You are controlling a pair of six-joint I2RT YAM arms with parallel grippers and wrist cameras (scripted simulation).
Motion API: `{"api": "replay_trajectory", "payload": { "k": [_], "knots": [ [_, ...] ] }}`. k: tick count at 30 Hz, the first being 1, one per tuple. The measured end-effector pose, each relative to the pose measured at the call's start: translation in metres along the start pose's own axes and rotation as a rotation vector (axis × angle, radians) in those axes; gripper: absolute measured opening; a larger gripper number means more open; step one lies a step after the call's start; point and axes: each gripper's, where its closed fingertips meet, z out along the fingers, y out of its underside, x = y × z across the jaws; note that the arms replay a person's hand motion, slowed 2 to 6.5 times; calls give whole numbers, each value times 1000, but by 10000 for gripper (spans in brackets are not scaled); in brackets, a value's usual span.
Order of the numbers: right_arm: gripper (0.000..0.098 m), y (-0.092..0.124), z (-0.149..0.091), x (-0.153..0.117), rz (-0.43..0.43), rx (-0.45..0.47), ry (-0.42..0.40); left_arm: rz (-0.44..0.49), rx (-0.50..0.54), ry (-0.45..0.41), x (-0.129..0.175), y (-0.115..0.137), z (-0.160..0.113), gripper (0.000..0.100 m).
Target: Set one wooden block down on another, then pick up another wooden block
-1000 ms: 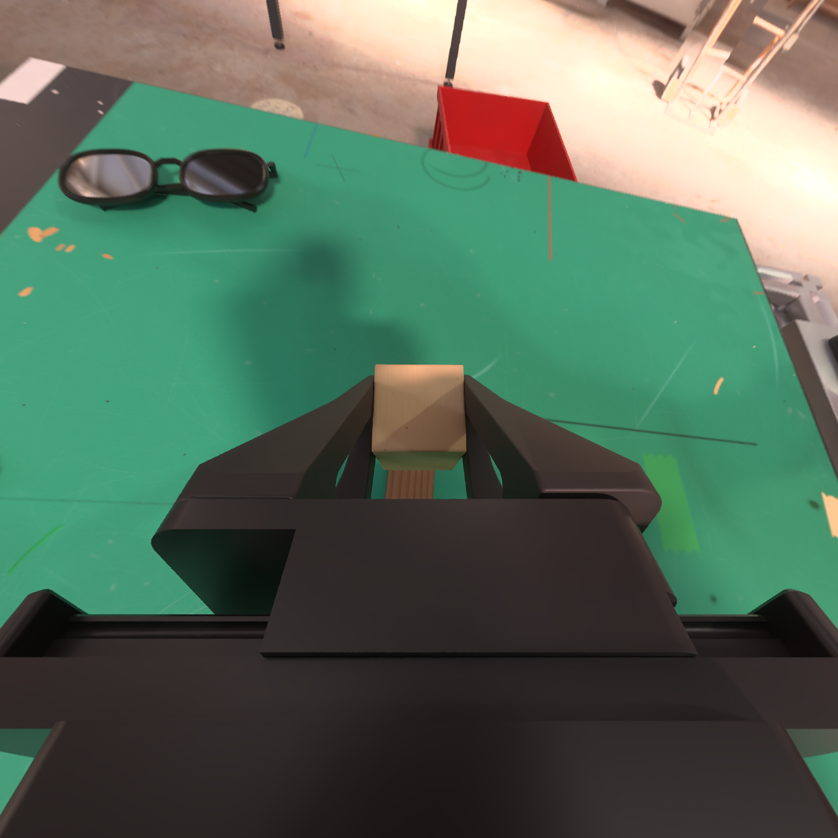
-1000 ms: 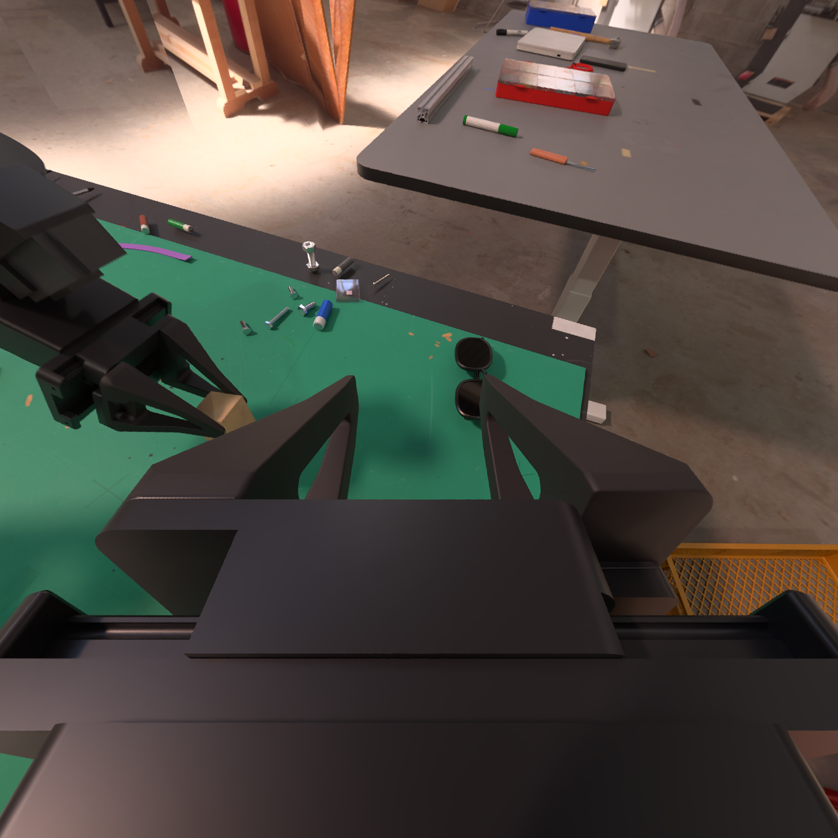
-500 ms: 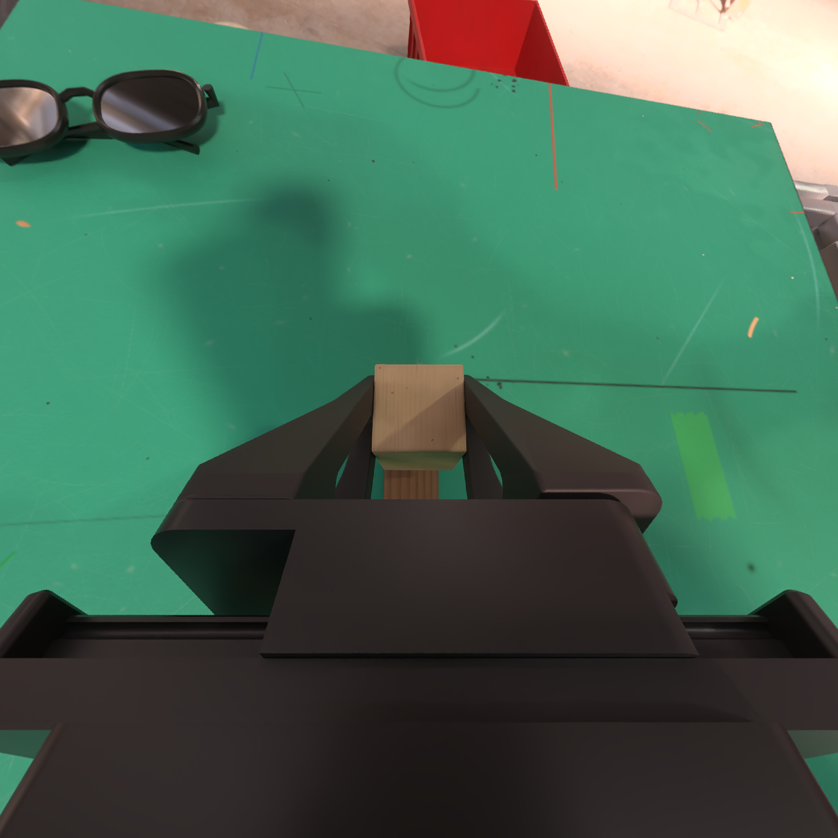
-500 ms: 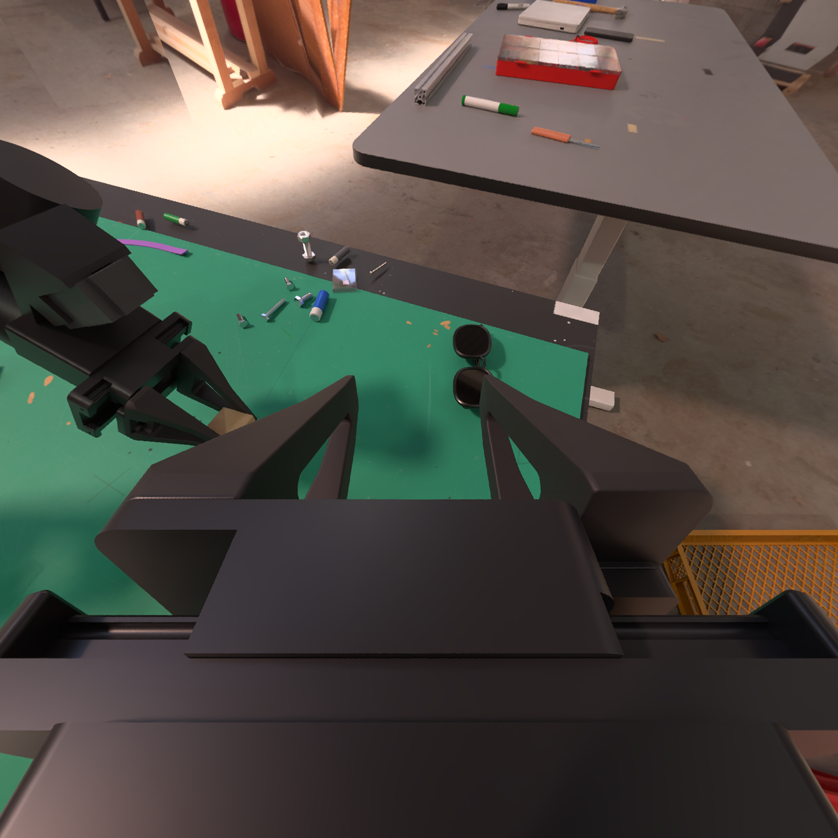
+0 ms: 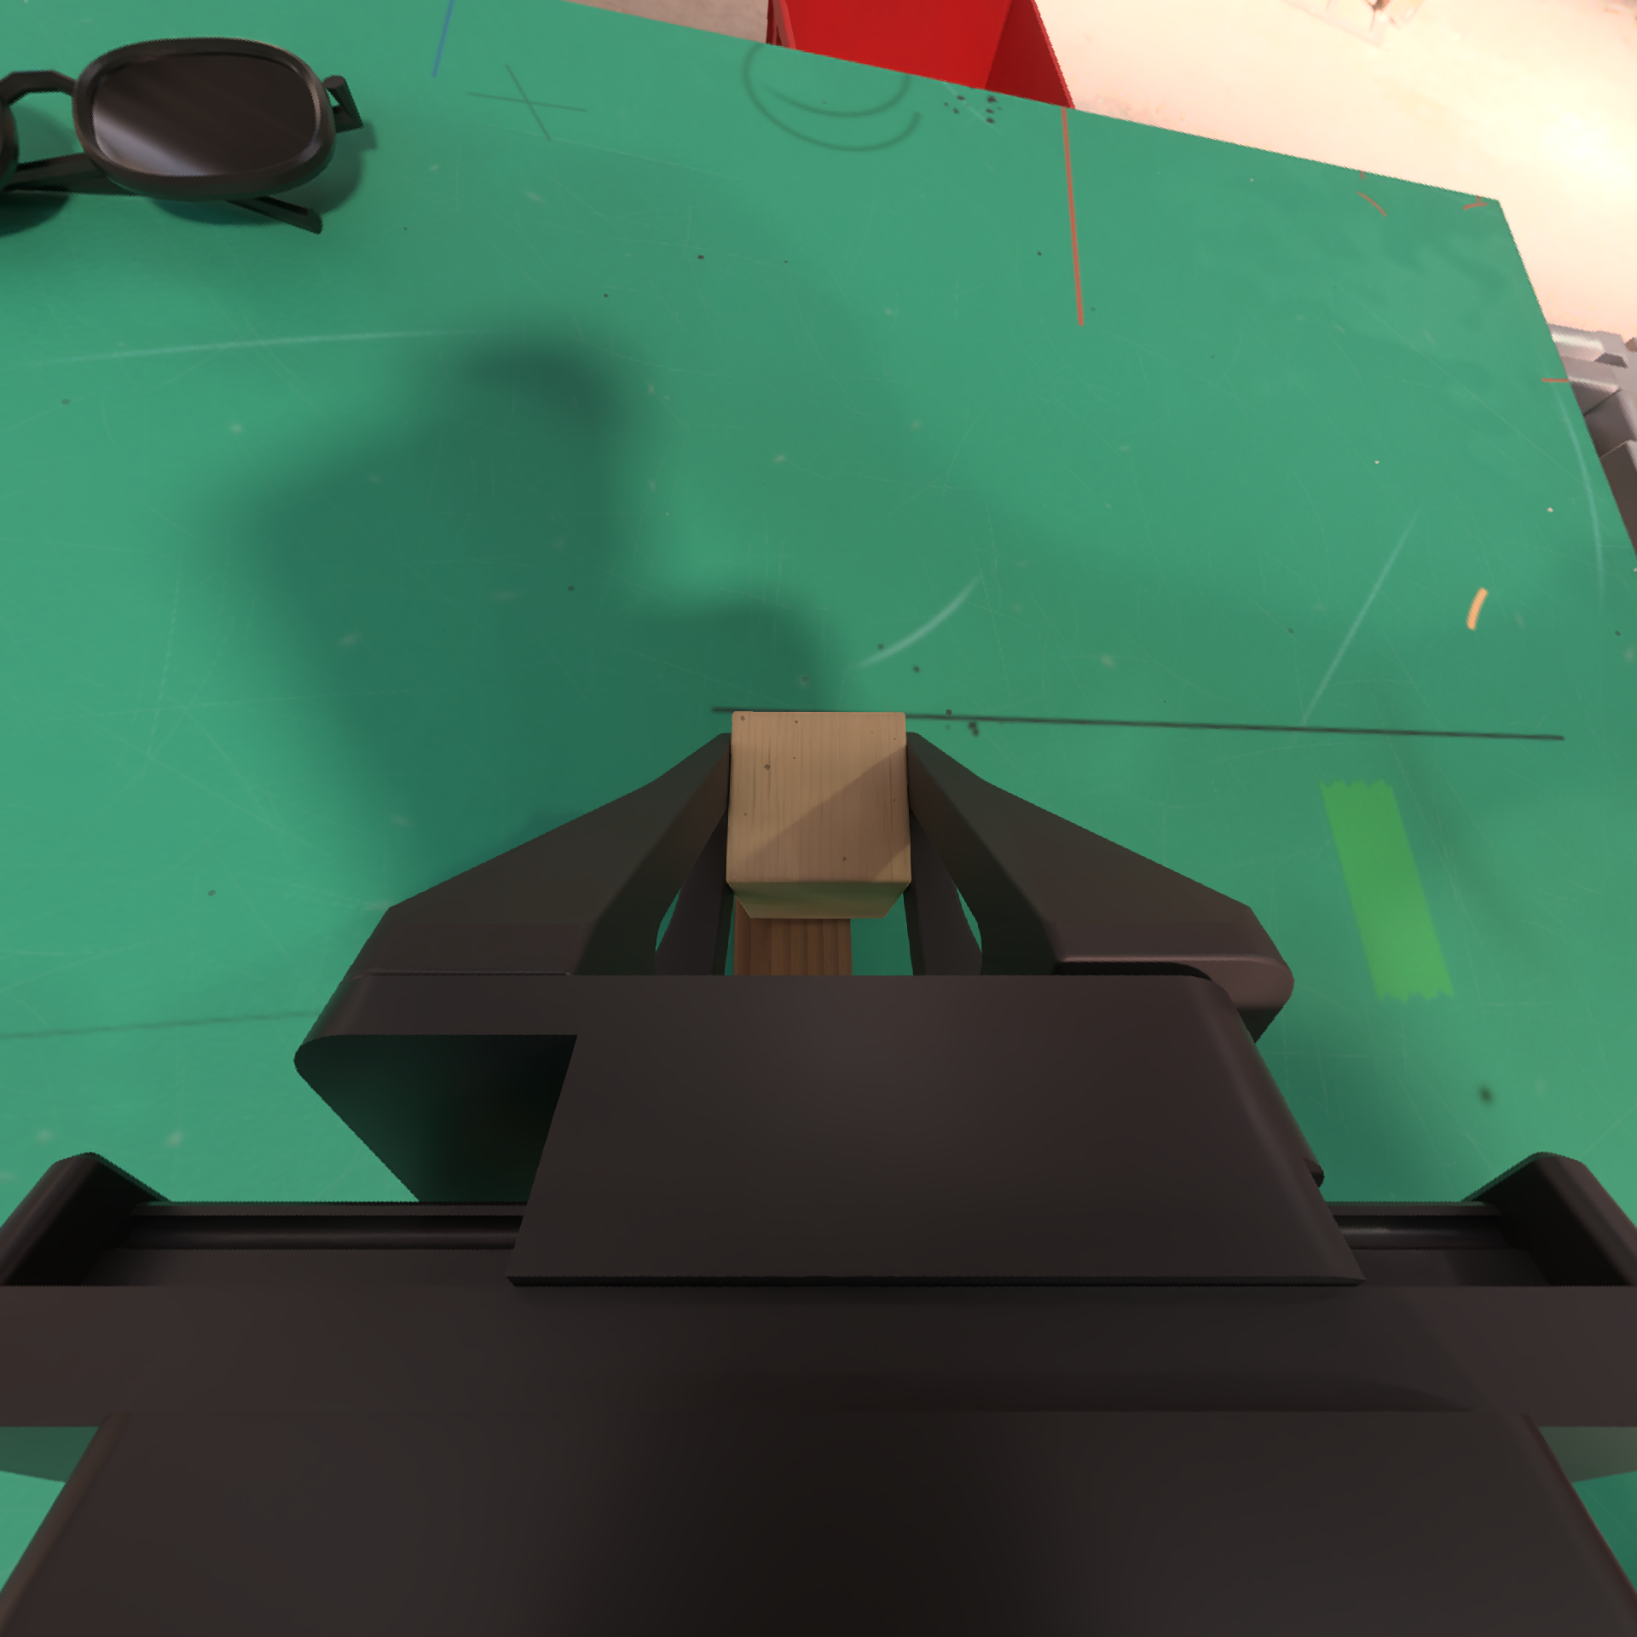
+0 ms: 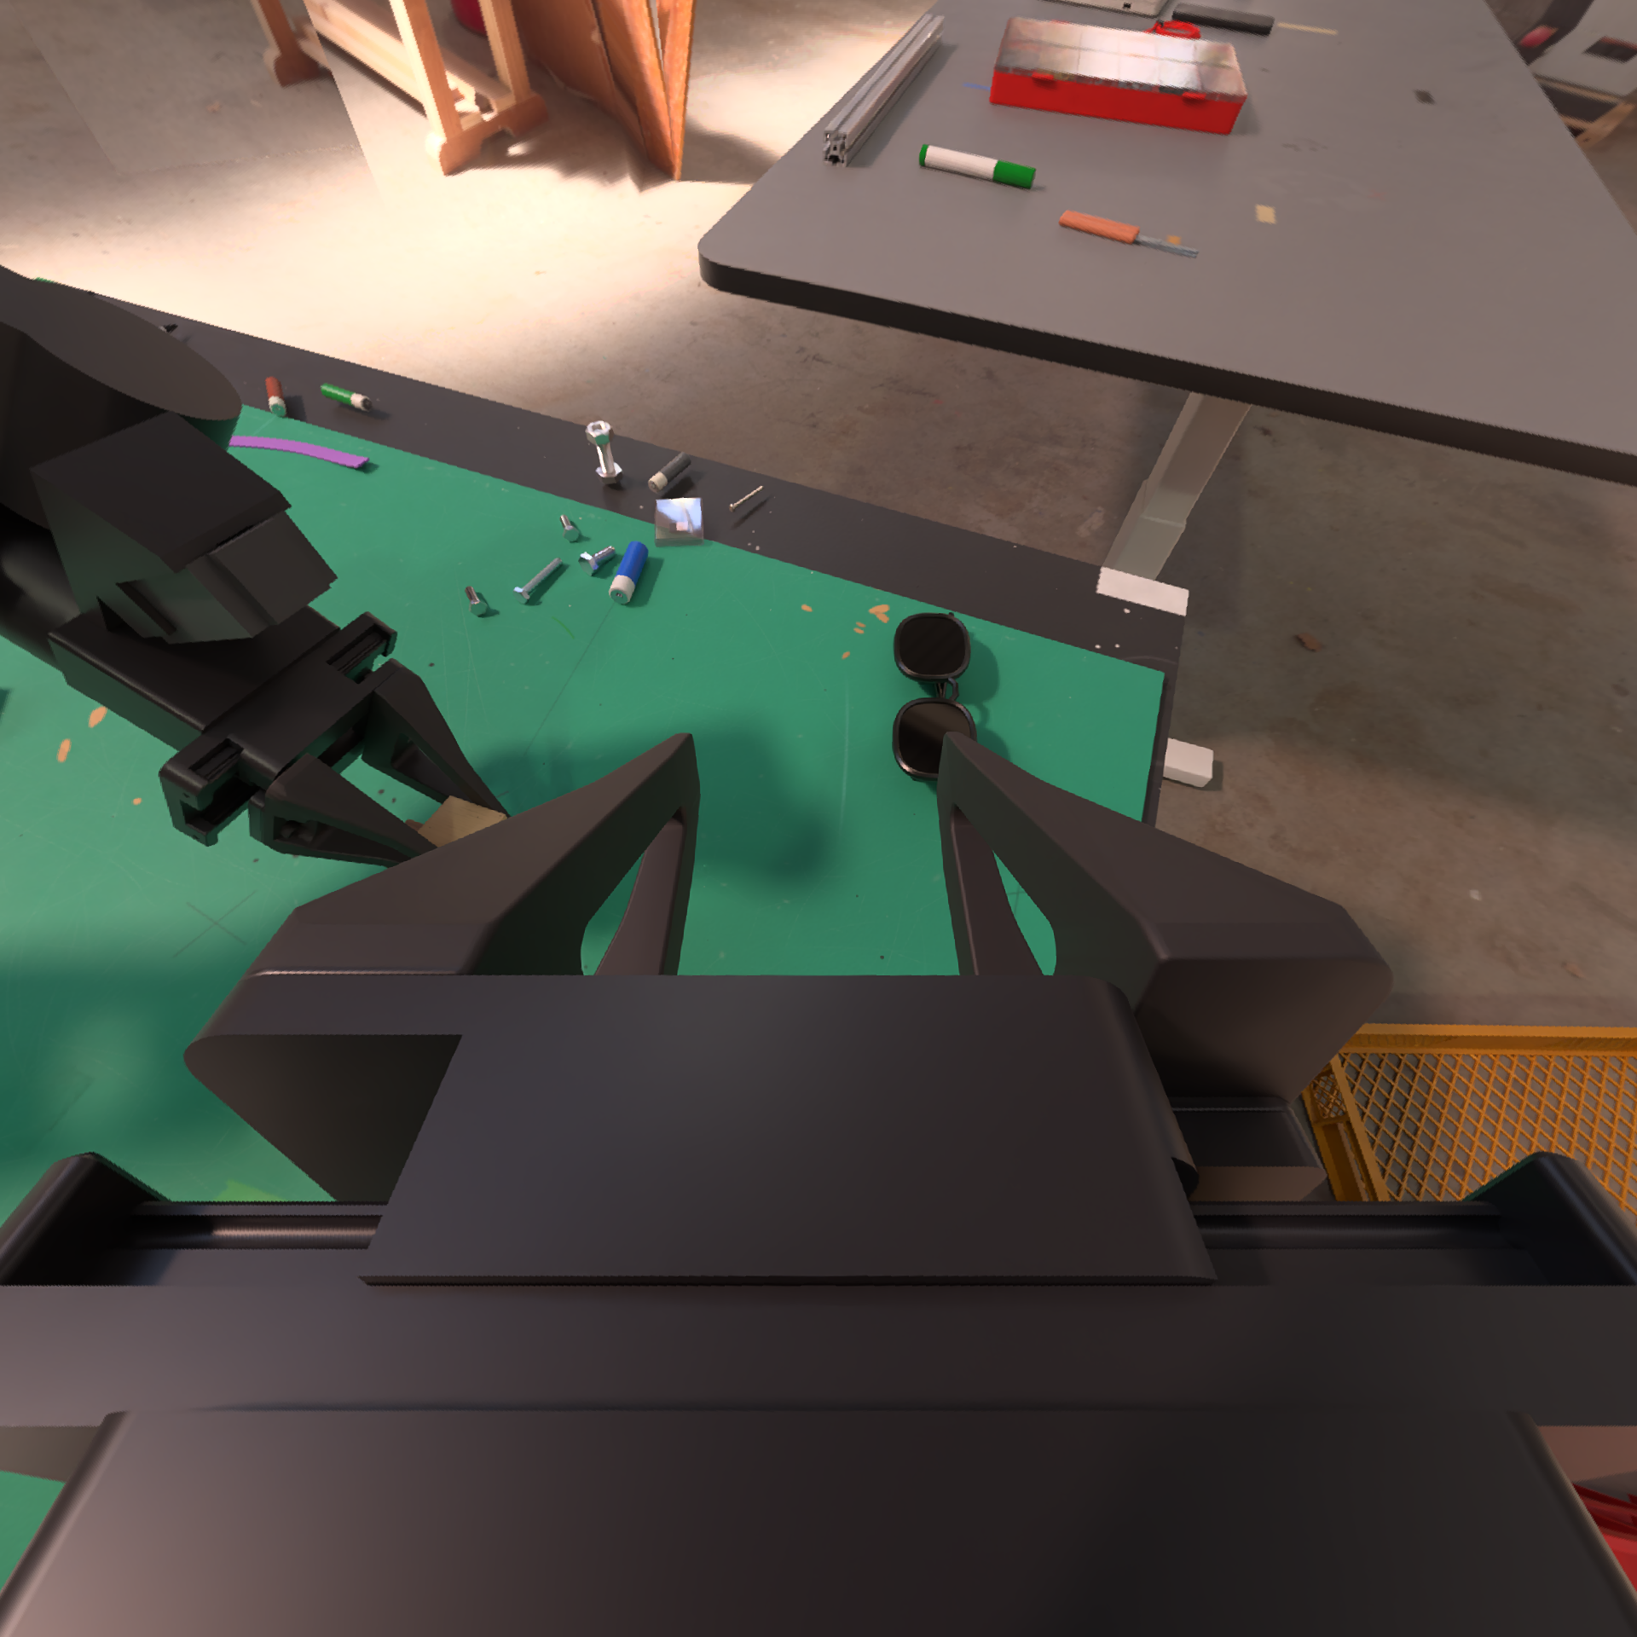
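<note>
**Block clamped in left gripper, above second block**

Left gripper [image 5: 818,810] clamped on pale wooden block [image 5: 817,806], frame centre. Darker wooden block [image 5: 791,946] visible directly beneath; contact unclear. Right gripper [image 6: 817,753] spread apart, empty, over green mat [image 6: 753,673]. Sunglasses [image 5: 190,133] upper left.

Wooden block [image 5: 817,808]: between left gripper [image 5: 819,753] jaws, above second block [image 5: 791,946]. Sunglasses [image 5: 190,128]: far left on tabletop [image 5: 1152,496]. Bin [image 5: 903,40]: behind tabletop's far edge.
</note>
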Motion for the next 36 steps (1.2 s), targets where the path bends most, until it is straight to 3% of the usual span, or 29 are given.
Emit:
{"api": "replay_trajectory", "payload": {
  "k": [15, 32, 34, 36],
  "knots": [
    [459, 5, 8, -7, -63, -43, 1, 15, -1, -11, 1, 5, -8, 299],
    [460, 6, 10, -11, -71, -51, -10, 40, -7, -43, 2, 15, -23, 299],
    [460, 6, 10, -11, -71, -51, -10, 40, 7, -56, 2, 13, -26, 336],
    [460, 6, 11, -11, -70, -52, -9, 38, 22, -64, 4, 10, -30, 479]
  ]
}}
